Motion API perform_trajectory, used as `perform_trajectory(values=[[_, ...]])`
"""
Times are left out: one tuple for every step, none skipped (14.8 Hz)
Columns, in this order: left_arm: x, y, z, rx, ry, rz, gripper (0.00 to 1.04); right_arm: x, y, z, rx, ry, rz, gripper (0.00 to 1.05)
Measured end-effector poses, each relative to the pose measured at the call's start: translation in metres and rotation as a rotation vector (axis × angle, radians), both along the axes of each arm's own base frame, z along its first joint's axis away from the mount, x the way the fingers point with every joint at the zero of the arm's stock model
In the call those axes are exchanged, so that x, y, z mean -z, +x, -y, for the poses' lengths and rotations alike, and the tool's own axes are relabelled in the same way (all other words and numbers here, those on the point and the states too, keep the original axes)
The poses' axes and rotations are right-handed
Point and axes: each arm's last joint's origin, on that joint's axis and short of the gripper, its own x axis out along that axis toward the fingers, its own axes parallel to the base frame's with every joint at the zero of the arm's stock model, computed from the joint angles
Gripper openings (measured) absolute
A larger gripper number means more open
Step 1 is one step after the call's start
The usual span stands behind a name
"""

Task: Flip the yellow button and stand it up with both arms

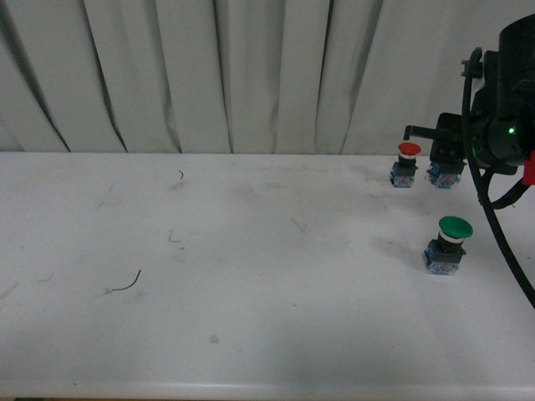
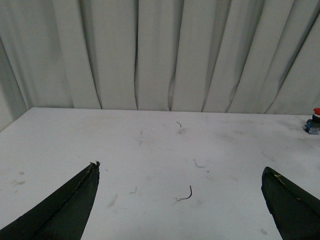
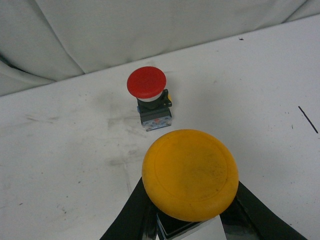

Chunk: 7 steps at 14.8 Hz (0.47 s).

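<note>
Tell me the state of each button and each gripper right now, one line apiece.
yellow button: upright, cap up, gripped at its base
red button: upright, standing free
green button: upright, standing free
left gripper: open, empty
right gripper: shut on yellow button

Left fingers [image 2: 65,207] spread wide apart; right arm [image 1: 501,125] extended, right fingers [image 3: 127,220] clamping the yellow button [image 3: 190,172].

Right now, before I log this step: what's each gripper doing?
Left gripper: open, empty.
Right gripper: closed on the yellow button.
</note>
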Motion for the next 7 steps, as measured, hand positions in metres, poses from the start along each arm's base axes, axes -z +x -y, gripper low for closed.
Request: perform_trajectory(values=[[0.0,0.0,0.0,0.0,0.0,0.0,0.98,0.003,0.003,-0.003,0.015,0.004,-0.009,0.3],[0.0,0.0,0.0,0.0,0.0,0.0,0.98,0.007,0.006,-0.005,0.035,0.009,-0.013,0.3],[0.0,0.0,0.0,0.0,0.0,0.0,0.98,0.01,0.009,-0.005,0.042,0.015,-0.018,0.3],[0.0,0.0,0.0,0.0,0.0,0.0,0.98,0.013,0.011,-0.005,0.051,0.017,-0.022,0.3],[0.0,0.0,0.0,0.0,0.0,0.0,0.98,0.016,0.015,-0.006,0.056,0.023,-0.027,0.3],[0.0,0.0,0.0,0.0,0.0,0.0,0.98,0.019,0.018,-0.007,0.058,0.027,-0.037,0.3],[0.0,0.0,0.0,0.0,0.0,0.0,0.98,0.023,0.021,-0.01,0.056,0.031,-0.044,0.3]])
